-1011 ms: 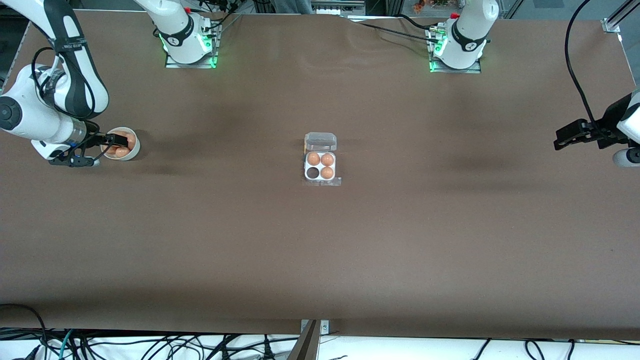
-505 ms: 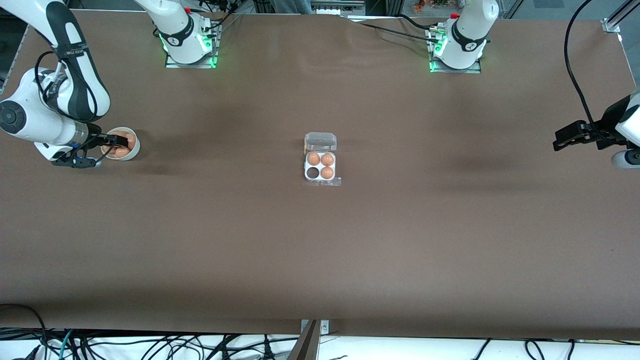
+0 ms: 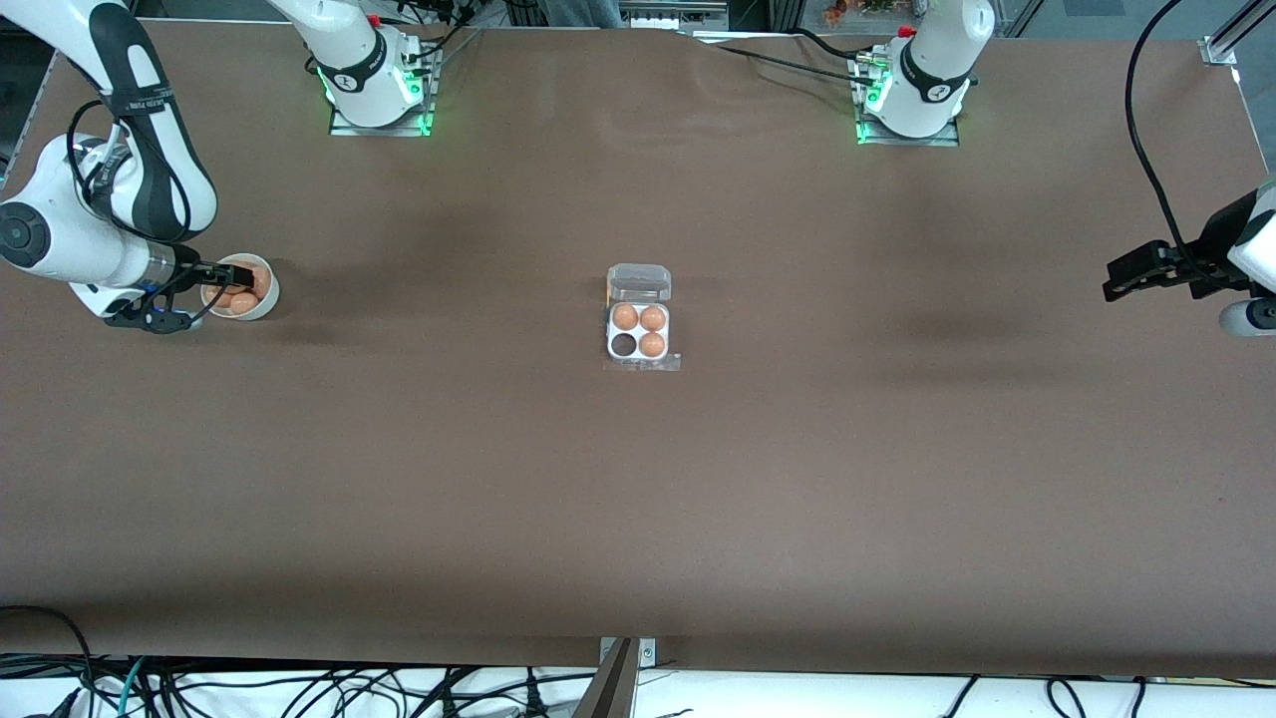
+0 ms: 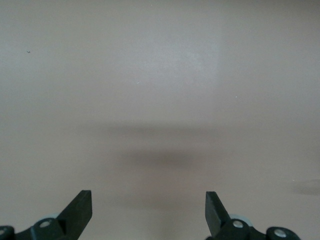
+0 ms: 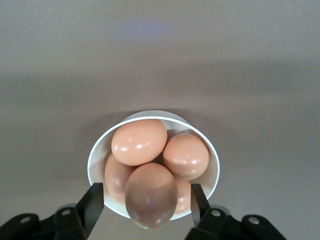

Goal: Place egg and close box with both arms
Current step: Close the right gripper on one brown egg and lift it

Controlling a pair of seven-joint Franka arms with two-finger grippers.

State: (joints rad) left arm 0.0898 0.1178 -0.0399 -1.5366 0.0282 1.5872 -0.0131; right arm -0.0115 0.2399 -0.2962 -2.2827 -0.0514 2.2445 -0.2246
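Brown and mostly bare, the surface [image 3: 638,519] seen from the front carries the box [image 3: 639,332] at its middle, lid open, three eggs in and the seven-o'clock cell empty, so both the placing and the closing are left, while the bowl [image 3: 242,287] sits toward the right arm's end. From the left wrist, the left pincer [image 4: 149,210] waits spread apart over bare surface. From the right wrist, the right pincer [image 5: 147,202] straddles an egg [image 5: 150,194] over the bowl; whether it grips I cannot tell, and no writing is readable.
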